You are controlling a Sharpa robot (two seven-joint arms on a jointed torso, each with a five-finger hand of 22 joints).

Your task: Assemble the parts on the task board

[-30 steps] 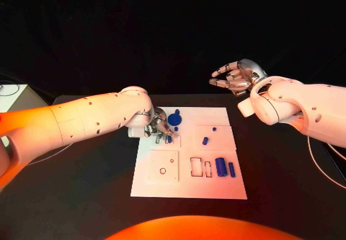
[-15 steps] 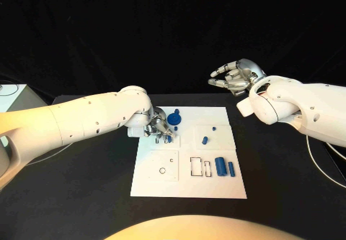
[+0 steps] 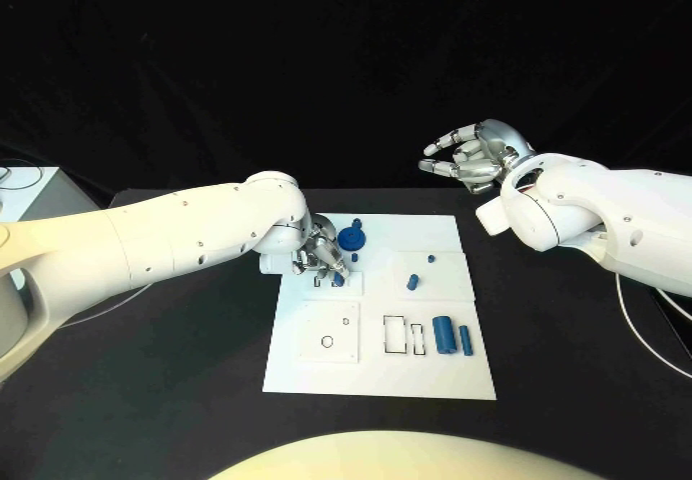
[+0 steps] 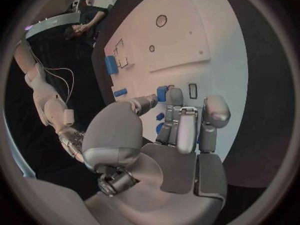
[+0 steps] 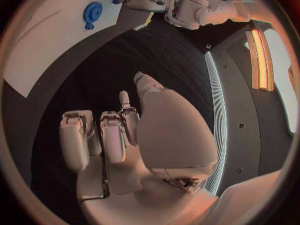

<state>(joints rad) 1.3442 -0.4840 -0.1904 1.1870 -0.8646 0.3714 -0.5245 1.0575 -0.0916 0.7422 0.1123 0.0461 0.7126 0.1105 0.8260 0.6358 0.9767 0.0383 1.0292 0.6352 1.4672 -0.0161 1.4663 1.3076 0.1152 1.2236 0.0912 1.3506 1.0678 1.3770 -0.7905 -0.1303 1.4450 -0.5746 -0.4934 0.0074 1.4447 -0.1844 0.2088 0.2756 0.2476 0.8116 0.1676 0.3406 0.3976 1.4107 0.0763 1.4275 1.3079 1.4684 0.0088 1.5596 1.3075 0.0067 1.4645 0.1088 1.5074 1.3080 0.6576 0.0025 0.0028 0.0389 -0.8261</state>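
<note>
On the black table (image 3: 173, 380) lies the white board (image 3: 378, 375), its near edge closest to the robot. In the near half of the board, on the right side, two blue parts lie side by side: a thicker cylinder (image 3: 443, 335) and a thinner bar (image 3: 464, 339), both just beside a pair of rectangular slots (image 3: 392, 334). To the left of the slots sits a square plate with a small round hole (image 3: 326, 342). Farther up, in the right middle of the board, a short blue peg (image 3: 411, 281) lies with a smaller blue bit (image 3: 430, 260) just beyond it. At the same depth on the board's left side, the left hand (image 3: 317, 255) is down over the board, its fingers (image 4: 179, 125) curled together and pointing at the surface, with small blue parts (image 4: 162, 93) at the fingertips; whether they are pinched or merely touched cannot be told. Just beyond that hand, near the far edge of the board, rests a round blue gear-like part (image 3: 349, 238). Farthest off, the right hand (image 3: 469, 154) is raised well above the table beyond the board's far right corner, palm turned inward and down, fingers (image 5: 114, 135) loosely bent and apart, holding nothing.
</note>
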